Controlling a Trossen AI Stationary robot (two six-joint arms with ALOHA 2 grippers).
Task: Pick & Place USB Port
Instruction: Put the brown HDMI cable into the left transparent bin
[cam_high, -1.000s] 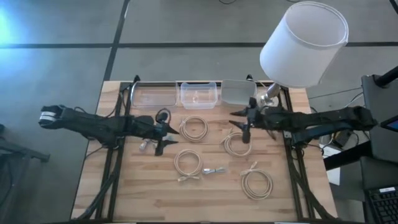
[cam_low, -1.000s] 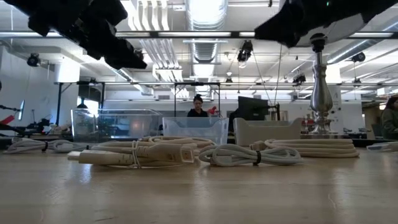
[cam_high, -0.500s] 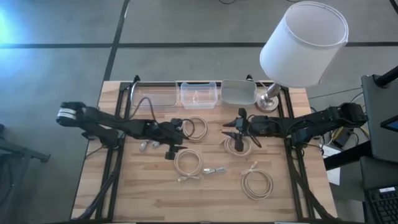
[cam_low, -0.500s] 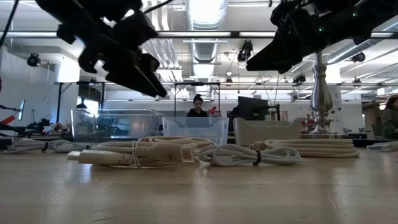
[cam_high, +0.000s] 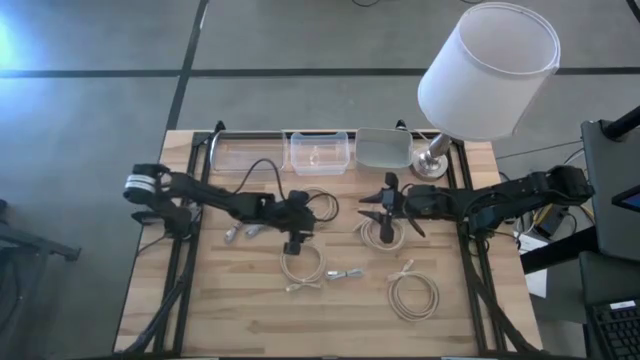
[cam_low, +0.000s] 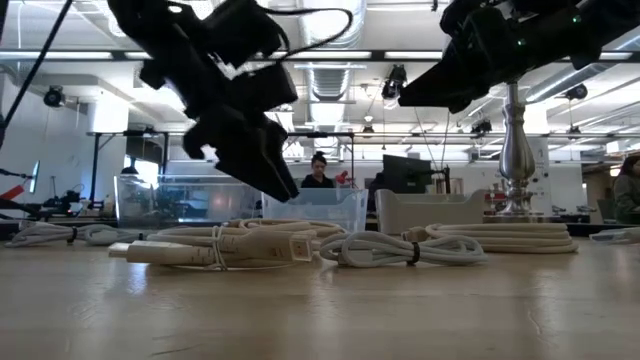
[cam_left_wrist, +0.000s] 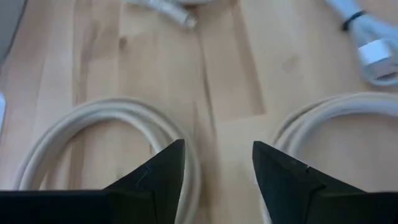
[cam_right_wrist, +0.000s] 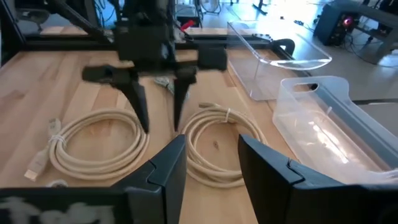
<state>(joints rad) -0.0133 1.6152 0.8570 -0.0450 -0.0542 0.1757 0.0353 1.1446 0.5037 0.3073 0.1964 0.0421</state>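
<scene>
Several white USB cables lie coiled on the wooden table. One coil (cam_high: 315, 205) is toward the far side, another coil (cam_high: 303, 265) lies nearer, a third (cam_high: 380, 232) sits to their right, and one more (cam_high: 413, 295) is toward the near right. My left gripper (cam_high: 292, 240) is open and points down, above the gap between the far coil (cam_left_wrist: 106, 143) and the nearer coil (cam_left_wrist: 336, 118). It stands above the cables in the low view (cam_low: 270, 178). My right gripper (cam_right_wrist: 208, 162) is open and hovers over the third coil (cam_high: 385, 210).
Three clear containers (cam_high: 320, 152) stand in a row along the far edge. A lamp with a white shade (cam_high: 485, 70) stands at the far right corner. Small tied cables (cam_high: 240, 232) lie left of the coils. Bare wood shows along the near edge.
My left gripper has moved toward the table's right and come down, from beside the small tied cables to a spot between the two middle coils. My right gripper has shifted a little toward the table's left and dipped, then held. The cables have not moved.
</scene>
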